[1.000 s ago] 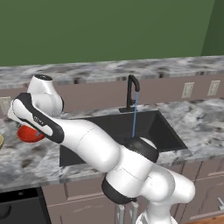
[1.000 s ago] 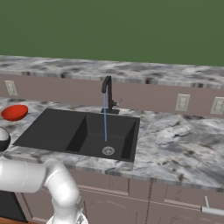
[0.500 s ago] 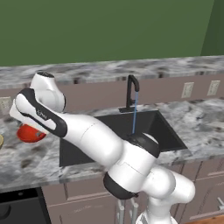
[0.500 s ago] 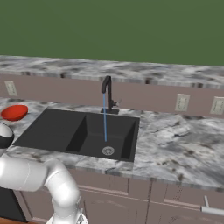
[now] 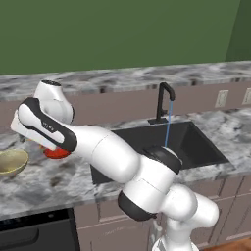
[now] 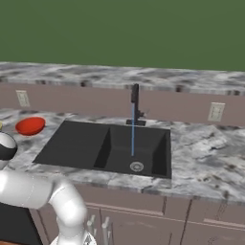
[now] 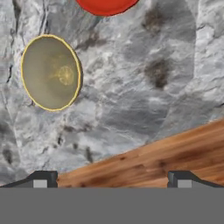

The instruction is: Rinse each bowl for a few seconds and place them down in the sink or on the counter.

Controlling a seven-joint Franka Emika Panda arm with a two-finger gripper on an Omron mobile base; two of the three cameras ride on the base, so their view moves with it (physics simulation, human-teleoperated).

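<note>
A: Water's running from the black faucet (image 5: 165, 100) into the black sink (image 6: 103, 146), and both bowls sit on the marbled counter (image 6: 206, 148) left of that sink, the red bowl (image 6: 30, 126) nearer it, the tan bowl (image 7: 51, 72) just beyond.

B: Risk?

A: The claw (image 7: 111, 181) hangs over the counter's front edge; a clumsy reach could nudge a bowl off. Jaws spread wide, holding nothing, touching nothing.

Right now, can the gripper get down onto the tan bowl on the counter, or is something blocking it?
Probably yes. The gripper hangs open above the counter, and the tan bowl sits upright with bare stone around it. The red bowl lies apart from it. The gripper is offset, though, so it must shift sideways first.
</note>
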